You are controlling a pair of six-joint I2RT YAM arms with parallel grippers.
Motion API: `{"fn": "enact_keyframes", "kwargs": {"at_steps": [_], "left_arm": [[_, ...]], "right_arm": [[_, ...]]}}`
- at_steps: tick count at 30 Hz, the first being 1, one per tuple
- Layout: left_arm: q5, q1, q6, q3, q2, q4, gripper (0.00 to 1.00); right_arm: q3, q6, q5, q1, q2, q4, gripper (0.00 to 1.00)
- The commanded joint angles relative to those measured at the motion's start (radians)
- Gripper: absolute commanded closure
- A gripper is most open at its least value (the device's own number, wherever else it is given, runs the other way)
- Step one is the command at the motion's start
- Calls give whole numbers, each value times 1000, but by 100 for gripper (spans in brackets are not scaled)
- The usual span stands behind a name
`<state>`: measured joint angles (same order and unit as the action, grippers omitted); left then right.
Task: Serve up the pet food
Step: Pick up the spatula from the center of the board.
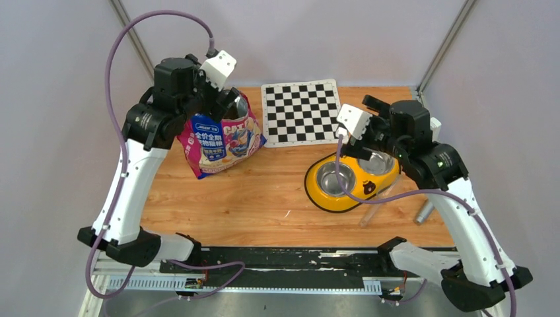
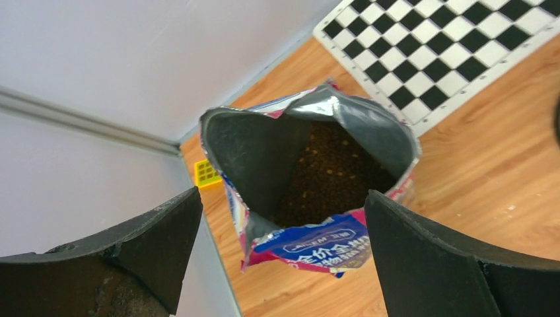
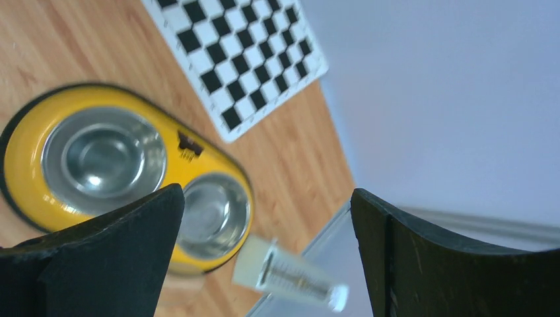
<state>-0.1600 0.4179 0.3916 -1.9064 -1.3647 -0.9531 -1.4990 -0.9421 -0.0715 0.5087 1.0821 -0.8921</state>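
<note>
While hovering open, keep left claw over glossy pink-purple-blue bag rim, above dark brown kibble. Hold open right claw off yellow double bowl.

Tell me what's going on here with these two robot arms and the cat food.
Two robot arms are working at a table, and neither is holding anything. The left gripper hangs open above the opened cat food bag, which stands at the back left with brown kibble visible inside. The right gripper hangs open over the yellow double bowl. Both steel cups look empty, so no food has been served yet.
</note>
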Motion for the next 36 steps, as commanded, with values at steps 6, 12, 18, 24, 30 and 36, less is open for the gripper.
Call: {"fn": "enact_keyframes", "kwargs": {"at_steps": [6, 12, 18, 24, 30, 36], "left_arm": [[256, 74, -17, 53, 157, 13, 0], [253, 128, -21, 106, 153, 7, 0], [263, 169, -33, 178, 162, 50, 0], [250, 206, -28, 212, 164, 65, 0], [230, 242, -29, 225, 161, 70, 0], [218, 258, -32, 231, 164, 73, 0]], "right_arm": [[476, 148, -86, -415, -178, -180, 4], [611, 88, -294, -925, -153, -50, 6], [531, 146, -527, -1228, 166, -24, 23], [473, 206, -685, -1255, 267, -32, 29], [506, 246, -696, -1224, 268, 32, 29], [561, 276, -630, -1169, 297, 108, 29]]}}
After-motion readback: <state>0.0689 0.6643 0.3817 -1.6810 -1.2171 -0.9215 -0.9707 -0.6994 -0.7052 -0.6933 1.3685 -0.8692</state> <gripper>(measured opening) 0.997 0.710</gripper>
